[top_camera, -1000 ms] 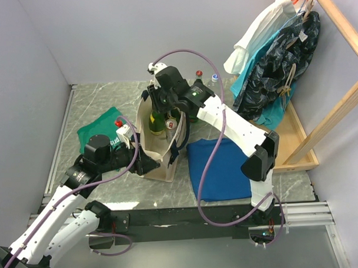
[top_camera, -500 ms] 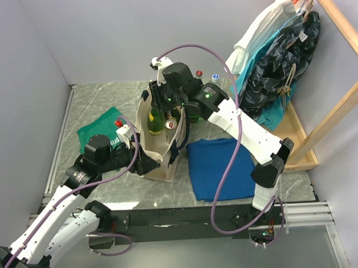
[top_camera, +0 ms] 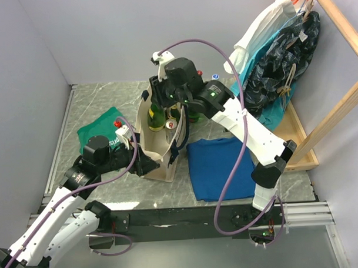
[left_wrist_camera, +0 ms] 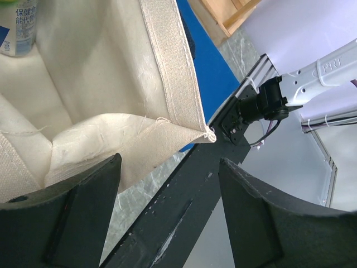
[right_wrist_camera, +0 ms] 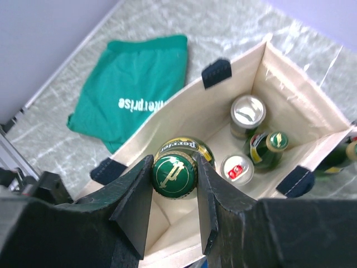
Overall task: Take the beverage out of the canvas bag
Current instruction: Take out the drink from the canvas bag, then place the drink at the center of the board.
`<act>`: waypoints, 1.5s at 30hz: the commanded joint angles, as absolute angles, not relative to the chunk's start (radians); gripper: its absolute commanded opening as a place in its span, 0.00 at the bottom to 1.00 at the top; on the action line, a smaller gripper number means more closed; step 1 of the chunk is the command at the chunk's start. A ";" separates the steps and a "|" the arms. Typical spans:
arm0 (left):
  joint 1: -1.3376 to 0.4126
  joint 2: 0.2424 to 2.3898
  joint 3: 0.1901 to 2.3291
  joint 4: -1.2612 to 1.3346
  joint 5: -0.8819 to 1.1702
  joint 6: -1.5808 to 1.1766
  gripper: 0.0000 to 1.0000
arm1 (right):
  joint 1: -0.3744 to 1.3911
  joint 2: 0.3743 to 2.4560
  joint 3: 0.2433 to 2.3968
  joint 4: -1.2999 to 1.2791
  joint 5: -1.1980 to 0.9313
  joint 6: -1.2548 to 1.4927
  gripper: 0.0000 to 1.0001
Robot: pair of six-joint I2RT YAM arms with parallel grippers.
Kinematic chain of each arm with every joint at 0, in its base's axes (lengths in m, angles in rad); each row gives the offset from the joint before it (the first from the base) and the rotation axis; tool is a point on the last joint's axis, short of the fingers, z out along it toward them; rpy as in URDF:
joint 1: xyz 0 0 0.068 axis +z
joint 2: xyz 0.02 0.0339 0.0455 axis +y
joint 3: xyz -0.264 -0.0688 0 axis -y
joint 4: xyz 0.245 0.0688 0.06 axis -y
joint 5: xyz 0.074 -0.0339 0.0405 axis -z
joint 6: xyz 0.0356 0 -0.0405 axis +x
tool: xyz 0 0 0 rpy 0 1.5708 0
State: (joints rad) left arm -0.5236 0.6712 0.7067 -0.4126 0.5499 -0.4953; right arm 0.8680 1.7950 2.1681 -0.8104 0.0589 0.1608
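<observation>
The cream canvas bag (top_camera: pixel 163 161) with navy handles stands open at the table's middle; it also shows in the right wrist view (right_wrist_camera: pixel 290 95) and the left wrist view (left_wrist_camera: pixel 111 67). My right gripper (top_camera: pixel 159 105) is above its mouth, shut on the cap of a green Perrier bottle (right_wrist_camera: pixel 174 174), whose body (top_camera: pixel 155 118) stands up out of the bag. Two cans (right_wrist_camera: pixel 248 111) and a smaller green bottle (right_wrist_camera: pixel 268 146) stand inside. My left gripper (top_camera: pixel 146 164) is open at the bag's near left corner (left_wrist_camera: pixel 170 162), its left finger against the canvas.
A green cloth with white lettering (top_camera: pixel 99 132) lies left of the bag. A flat blue cloth (top_camera: pixel 218 168) lies to the right. Bottles (top_camera: pixel 215 78) stand behind the bag. A wooden rack with clothes (top_camera: pixel 282 54) stands at the right.
My right arm has risen a little and its elbow has swung right, with the green bottle still in its grip. The left arm and the bag have not moved.
</observation>
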 commanded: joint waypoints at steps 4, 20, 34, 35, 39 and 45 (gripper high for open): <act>-0.529 0.655 0.692 -0.442 0.543 -0.511 0.77 | 0.879 1.648 2.301 -0.673 0.095 0.129 0.00; -0.529 0.644 0.690 -0.439 0.543 -0.511 0.77 | 0.885 1.578 2.287 -0.660 0.307 0.020 0.00; -0.529 0.647 0.690 -0.436 0.554 -0.508 0.77 | 0.842 1.546 2.264 -0.630 0.445 0.009 0.00; -0.529 0.649 0.690 -0.436 0.554 -0.509 0.77 | 0.822 1.546 2.261 -0.629 0.454 0.012 0.00; -0.529 0.650 0.690 -0.436 0.555 -0.508 0.77 | 0.749 1.519 2.208 -0.611 0.446 0.035 0.00; -0.529 0.647 0.689 -0.436 0.554 -0.509 0.77 | 0.623 1.450 2.013 -0.511 0.405 0.078 0.00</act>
